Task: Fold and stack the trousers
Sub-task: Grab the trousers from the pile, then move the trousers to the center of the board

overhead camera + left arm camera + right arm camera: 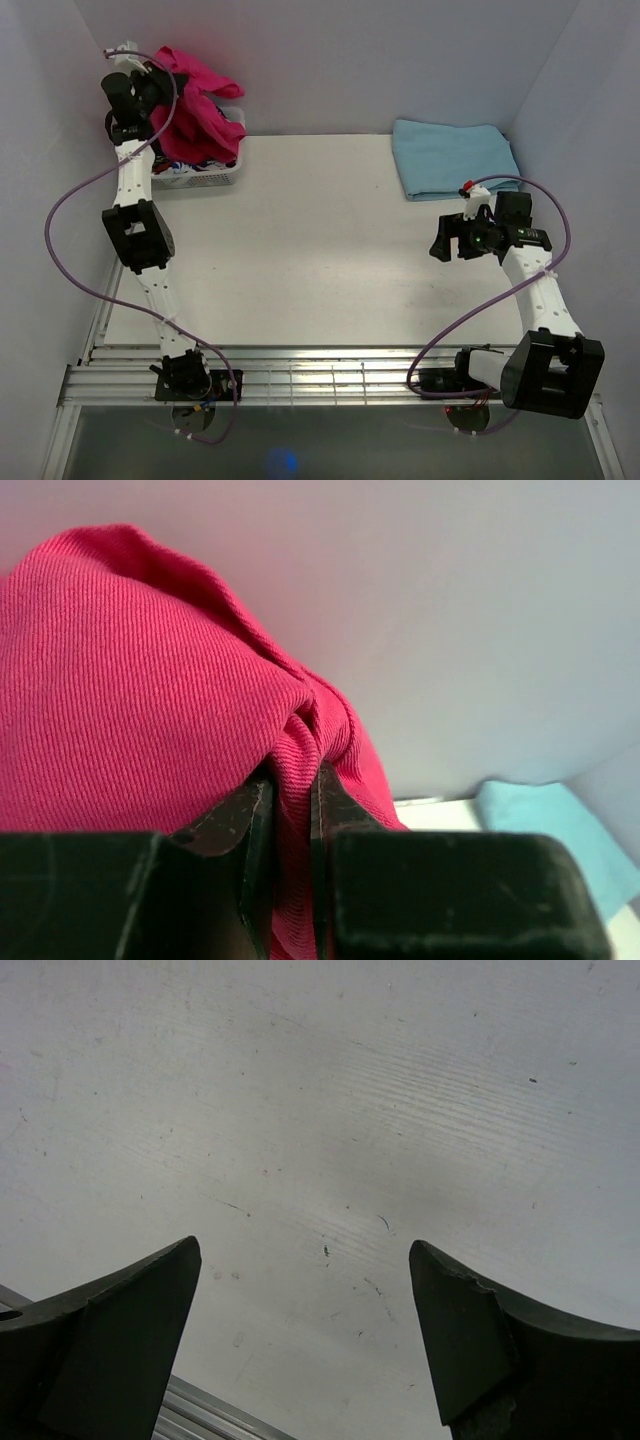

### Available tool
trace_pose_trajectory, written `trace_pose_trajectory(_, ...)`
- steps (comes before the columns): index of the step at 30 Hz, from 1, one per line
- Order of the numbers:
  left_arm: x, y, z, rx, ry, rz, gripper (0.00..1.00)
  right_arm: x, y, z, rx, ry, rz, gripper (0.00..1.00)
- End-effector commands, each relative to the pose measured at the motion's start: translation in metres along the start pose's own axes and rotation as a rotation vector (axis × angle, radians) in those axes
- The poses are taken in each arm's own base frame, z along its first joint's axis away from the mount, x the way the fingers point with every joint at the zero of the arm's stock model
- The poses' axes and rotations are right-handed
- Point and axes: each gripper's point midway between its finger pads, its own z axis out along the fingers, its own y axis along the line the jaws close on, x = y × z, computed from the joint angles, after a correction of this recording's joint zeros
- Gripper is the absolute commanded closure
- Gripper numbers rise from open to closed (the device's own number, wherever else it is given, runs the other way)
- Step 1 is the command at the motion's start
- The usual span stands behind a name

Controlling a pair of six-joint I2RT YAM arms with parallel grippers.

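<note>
Left gripper [290,805]: clenched on a fold of bright magenta-pink ribbed fabric trousers [130,680], bunched ahead of it over a white plastic basket [228,172]; legs indistinguishable. Right gripper [303,1252]: jaws spread wide over white tabletop [350,1110].

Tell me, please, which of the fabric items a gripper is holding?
The magenta-pink trousers, pinched by the left gripper over the basket; the light blue folded cloth lies flat and untouched.

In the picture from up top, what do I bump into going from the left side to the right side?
purple cable → pink trousers → light blue cloth
</note>
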Motion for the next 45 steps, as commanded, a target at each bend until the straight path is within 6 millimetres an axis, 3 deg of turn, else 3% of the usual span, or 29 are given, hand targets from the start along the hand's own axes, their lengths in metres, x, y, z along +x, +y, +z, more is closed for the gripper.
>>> trace_pose_trajectory(1,-0.188,-0.216,-0.078,0.371,-0.386,0.267,1.0,-0.029,0.002,-0.011,0.003,-0.09,-0.079,0.1)
trace_pose_trajectory(5,-0.21,-0.283,-0.108,0.465,-0.468,0.316,1.0,-0.037,0.003,-0.014,0.007,-0.12,-0.104,0.1)
trace_pose_trajectory(6,-0.22,-0.305,-0.123,0.5,-0.501,0.341,1.0,-0.038,0.002,-0.014,0.008,-0.124,-0.108,0.1)
trace_pose_trajectory(12,-0.228,-0.395,-0.171,0.676,-0.57,0.384,1.0,-0.048,0.004,-0.018,0.006,-0.153,-0.117,0.1)
trace_pose_trajectory(13,-0.226,-0.419,-0.182,0.726,-0.581,0.375,1.0,-0.048,0.004,-0.018,0.005,-0.155,-0.118,0.1)
trace_pose_trajectory(17,-0.224,-0.46,-0.208,0.825,-0.584,0.335,1.0,-0.052,0.004,-0.018,0.004,-0.163,-0.119,0.1)
trace_pose_trajectory(21,-0.201,-0.487,-0.221,0.919,-0.502,0.267,1.0,-0.058,0.005,-0.02,-0.002,-0.177,-0.125,0.1)
trace_pose_trajectory(23,-0.173,-0.49,-0.213,0.952,-0.4,0.195,1.0,-0.064,0.007,-0.023,-0.008,-0.191,-0.132,0.1)
trace_pose_trajectory(25,-0.116,-0.491,-0.209,1.009,-0.163,0.029,1.0,-0.072,0.013,-0.027,-0.033,-0.218,-0.149,0.1)
trace_pose_trajectory(26,-0.046,-0.47,-0.196,1.0,0.059,-0.083,1.0,-0.071,0.016,-0.029,-0.041,-0.224,-0.156,0.1)
trace_pose_trajectory(27,0.002,-0.459,-0.201,1.007,0.173,-0.093,1.0,-0.068,0.018,-0.029,-0.052,-0.216,-0.174,0.1)
trace_pose_trajectory(28,0.071,-0.438,-0.211,1.029,0.328,-0.062,1.0,-0.06,0.018,-0.026,-0.062,-0.19,-0.178,0.1)
trace_pose_trajectory(30,0.167,-0.395,-0.221,1.002,0.55,-0.069,1.0,-0.044,0.025,-0.021,-0.121,-0.138,-0.178,0.1)
trace_pose_trajectory(31,0.194,-0.385,-0.226,1.022,0.6,-0.041,1.0,-0.039,0.028,-0.019,-0.145,-0.121,-0.178,0.1)
trace_pose_trajectory(32,0.252,-0.361,-0.234,0.999,0.736,0.005,1.0,-0.035,0.029,-0.017,-0.168,-0.1,-0.178,0.1)
trace_pose_trajectory(33,0.264,-0.365,-0.236,1.049,0.756,0.079,1.0,-0.032,0.029,-0.014,-0.181,-0.081,-0.182,0.1)
trace_pose_trajectory(34,0.301,-0.35,-0.259,1.012,0.943,0.036,1.0,-0.031,0.029,-0.013,-0.185,-0.074,-0.183,0.1)
trace_pose_trajectory(35,0.318,-0.34,-0.258,1.09,0.903,0.257,1.0,-0.034,0.028,-0.013,-0.184,-0.071,-0.186,0.1)
trace_pose_trajectory(36,0.332,-0.345,-0.268,1.133,0.939,0.343,1.0,-0.031,0.026,-0.01,-0.189,-0.051,-0.182,0.1)
trace_pose_trajectory(37,0.342,-0.34,-0.282,1.14,0.992,0.388,1.0,-0.031,0.026,-0.009,-0.194,-0.046,-0.185,0.1)
trace_pose_trajectory(38,0.364,-0.331,-0.305,1.247,0.972,0.633,1.0,-0.035,0.026,-0.001,-0.229,-0.031,-0.174,0.1)
trace_pose_trajectory(41,0.35,-0.343,-0.305,1.331,0.781,0.782,1.0,-0.038,0.035,0.012,-0.303,0.0,-0.151,0.1)
trace_pose_trajectory(42,0.354,-0.341,-0.314,1.341,0.759,0.78,1.0,-0.038,0.038,0.015,-0.324,0.007,-0.14,0.1)
trace_pose_trajectory(44,0.335,-0.355,-0.305,1.355,0.572,0.868,1.0,-0.039,0.046,0.024,-0.388,0.002,-0.12,0.1)
trace_pose_trajectory(45,0.339,-0.353,-0.304,1.348,0.515,0.9,1.0,-0.034,0.052,0.028,-0.43,0.0,-0.102,0.1)
